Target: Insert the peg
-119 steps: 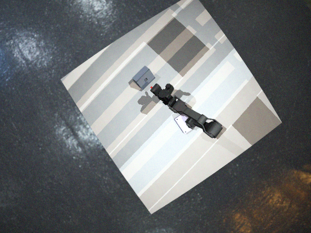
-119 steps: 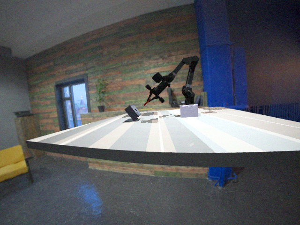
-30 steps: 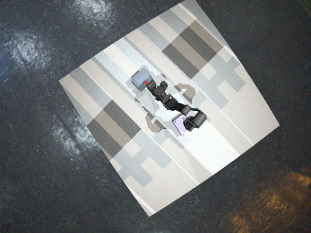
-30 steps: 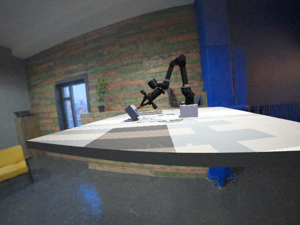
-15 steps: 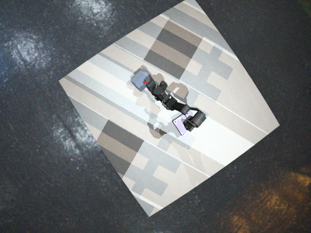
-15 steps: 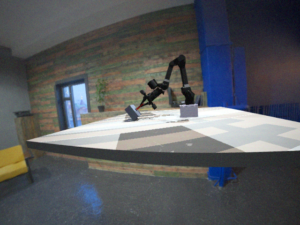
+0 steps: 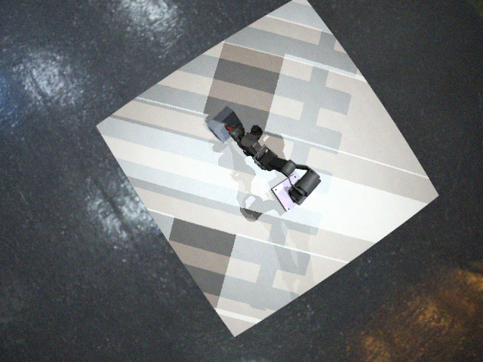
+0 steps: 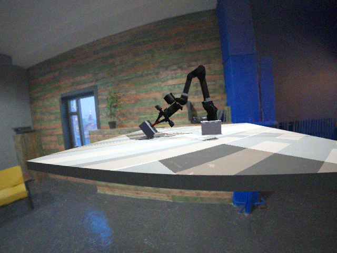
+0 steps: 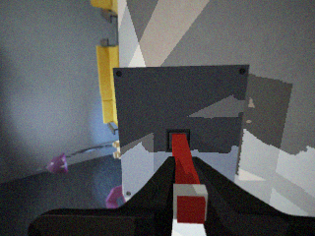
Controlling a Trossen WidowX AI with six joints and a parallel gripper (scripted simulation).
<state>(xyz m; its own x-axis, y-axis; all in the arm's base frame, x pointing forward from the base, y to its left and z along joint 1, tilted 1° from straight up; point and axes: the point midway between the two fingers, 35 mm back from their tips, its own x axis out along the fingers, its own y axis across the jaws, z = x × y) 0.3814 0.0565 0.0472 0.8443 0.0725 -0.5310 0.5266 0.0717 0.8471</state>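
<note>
The sloped panel [image 7: 216, 124] [image 8: 147, 129] [image 9: 148, 98] is dark grey, with a square hole [image 9: 169, 142] in its face. The red square peg [image 7: 229, 127] [image 8: 155, 123] [image 9: 183, 154] has a pale band near its near end. My gripper [image 7: 232, 131] [image 8: 157, 122] [image 9: 182, 162] is shut on the peg, in front of the panel. In the wrist view the peg's far end overlaps the hole, and its sides look nearly lined up with the hole's edges. The peg hides part of the hole, so I cannot tell whether its tip is inside or just at the mouth.
A pale lilac base plate [image 7: 284, 194] [image 8: 210, 127] sits under the arm. Screws show at the panel's corners. Patchy shadows and stripes cross the table [image 7: 382, 202] [image 8: 136, 166], and a shadow edge crosses the panel face. The table's edge lies beyond the panel.
</note>
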